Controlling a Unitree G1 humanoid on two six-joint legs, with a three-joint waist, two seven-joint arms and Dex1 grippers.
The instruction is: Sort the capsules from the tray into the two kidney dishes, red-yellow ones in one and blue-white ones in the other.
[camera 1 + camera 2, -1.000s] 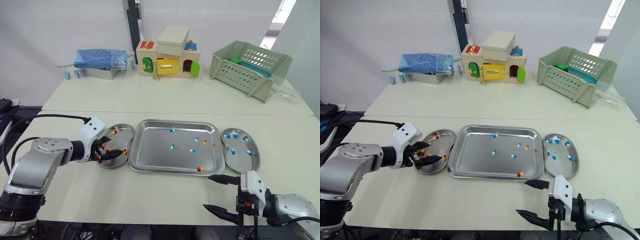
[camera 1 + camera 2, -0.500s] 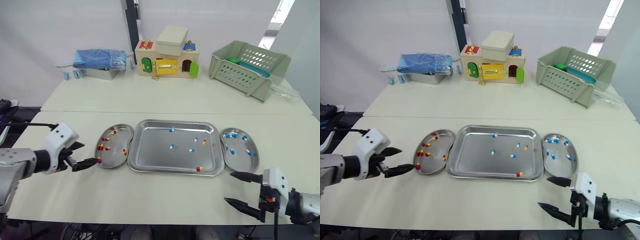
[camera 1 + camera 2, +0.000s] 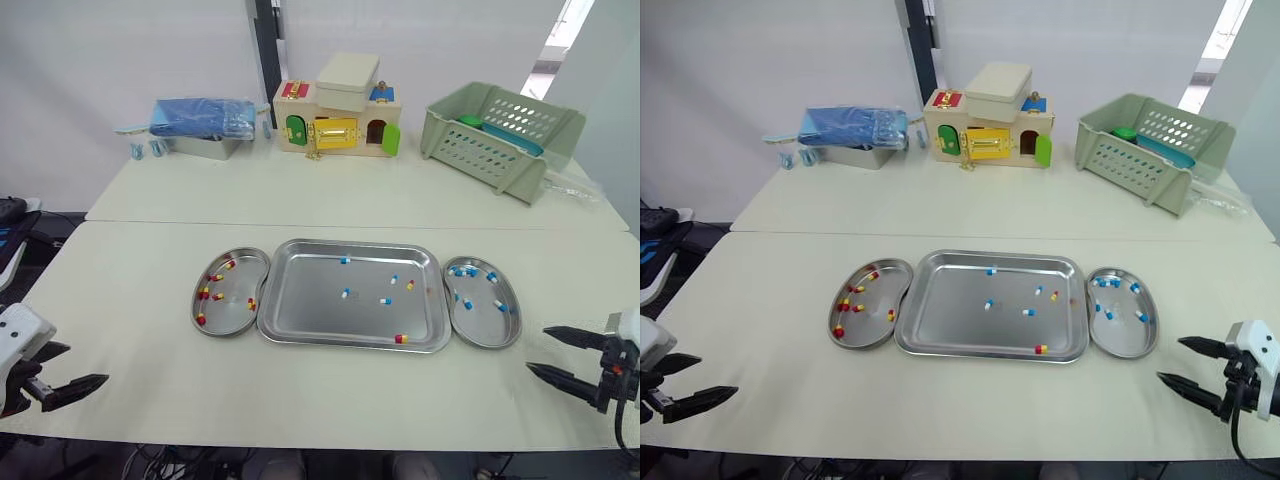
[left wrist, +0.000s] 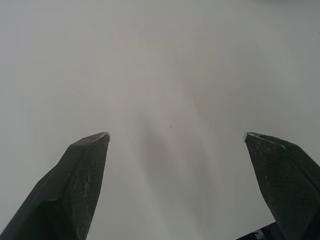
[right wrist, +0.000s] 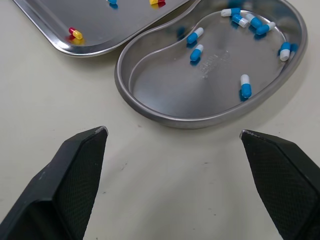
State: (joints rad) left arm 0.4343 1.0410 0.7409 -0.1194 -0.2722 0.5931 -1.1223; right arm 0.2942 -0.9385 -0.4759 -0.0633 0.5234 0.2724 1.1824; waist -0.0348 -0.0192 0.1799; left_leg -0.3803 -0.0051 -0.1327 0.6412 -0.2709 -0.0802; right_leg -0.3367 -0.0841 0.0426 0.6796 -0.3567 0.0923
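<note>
A steel tray lies mid-table, holding a few blue-white capsules and two red-yellow ones. The left kidney dish holds several red-yellow capsules. The right kidney dish holds several blue-white capsules. My left gripper is open and empty, low at the near left edge, far from the dish; its wrist view has the left gripper over bare tabletop. My right gripper is open and empty, just right of the right dish.
At the back of the far table stand a blue bag on a metal box, a wooden toy house and a green plastic basket. Bare tabletop stretches left of the dishes and along the near edge.
Both arms have drawn back and outward. The left gripper left the left dish for the near left corner. The right gripper slid right, past the right dish.
</note>
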